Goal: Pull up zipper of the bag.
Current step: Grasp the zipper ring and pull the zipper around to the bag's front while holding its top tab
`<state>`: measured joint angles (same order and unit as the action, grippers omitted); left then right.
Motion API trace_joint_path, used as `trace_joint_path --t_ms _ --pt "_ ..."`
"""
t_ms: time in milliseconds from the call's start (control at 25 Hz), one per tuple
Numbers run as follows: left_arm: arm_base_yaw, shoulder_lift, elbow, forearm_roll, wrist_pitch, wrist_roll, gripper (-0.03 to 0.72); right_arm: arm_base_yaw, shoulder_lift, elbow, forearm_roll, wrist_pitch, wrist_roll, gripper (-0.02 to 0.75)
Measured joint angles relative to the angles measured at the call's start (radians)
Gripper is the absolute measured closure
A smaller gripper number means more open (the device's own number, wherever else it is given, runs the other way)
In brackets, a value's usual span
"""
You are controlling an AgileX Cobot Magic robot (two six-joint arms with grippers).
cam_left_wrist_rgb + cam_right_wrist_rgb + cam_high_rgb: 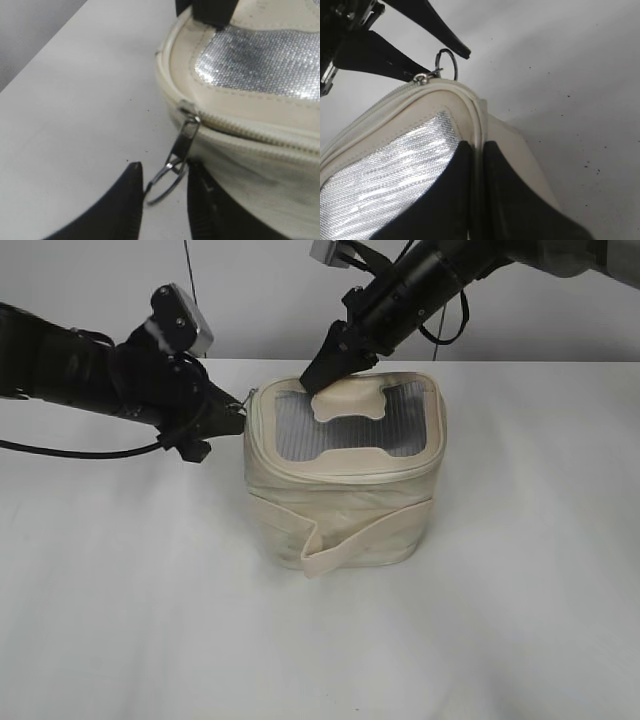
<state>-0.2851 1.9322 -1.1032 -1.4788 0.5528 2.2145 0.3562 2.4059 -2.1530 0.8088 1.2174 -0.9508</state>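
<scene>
The cream bag (pixel 340 510) stands upright mid-table, with its grey mesh top and bone-shaped patch (pixel 350 400). My left gripper (pixel 238 418) is at the bag's left upper corner. In the left wrist view its fingers (pixel 164 172) are apart, and the ring (pixel 167 182) of the silver zipper pull (pixel 186 135) lies between them, touching the left finger. The zipper track (pixel 260 135) runs closed along the lid rim. My right gripper (pixel 318 378) is at the lid's back edge, and in the right wrist view (pixel 478 147) it is shut on the lid rim (pixel 470 107).
The bag sits on a white table (pixel 120 590), with a pale wall behind. A wide cream strap (pixel 370 535) wraps the bag's front. The left gripper's fingers and the ring (pixel 447 62) also show in the right wrist view.
</scene>
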Motion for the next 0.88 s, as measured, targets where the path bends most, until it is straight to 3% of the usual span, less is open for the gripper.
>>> trace_joint_path --t_ms 120,240,360,600,880 --pt "-0.005 0.000 0.000 0.014 -0.002 0.001 0.599 0.000 0.000 0.000 0.001 0.000 0.000 0.693" --pt "-0.007 0.001 0.000 0.046 -0.007 -0.021 0.673 0.000 0.000 0.000 0.001 0.000 0.002 0.693" --pt "-0.009 -0.002 0.002 0.096 -0.022 -0.109 0.682 0.000 0.000 0.000 0.001 0.000 0.018 0.693" --pt "-0.012 -0.103 0.049 0.311 -0.020 -0.405 0.682 0.000 0.000 0.000 0.001 0.000 0.065 0.693" --pt "-0.044 -0.240 0.193 0.340 0.002 -0.478 0.682 0.000 0.000 0.000 0.001 0.000 0.122 0.693"
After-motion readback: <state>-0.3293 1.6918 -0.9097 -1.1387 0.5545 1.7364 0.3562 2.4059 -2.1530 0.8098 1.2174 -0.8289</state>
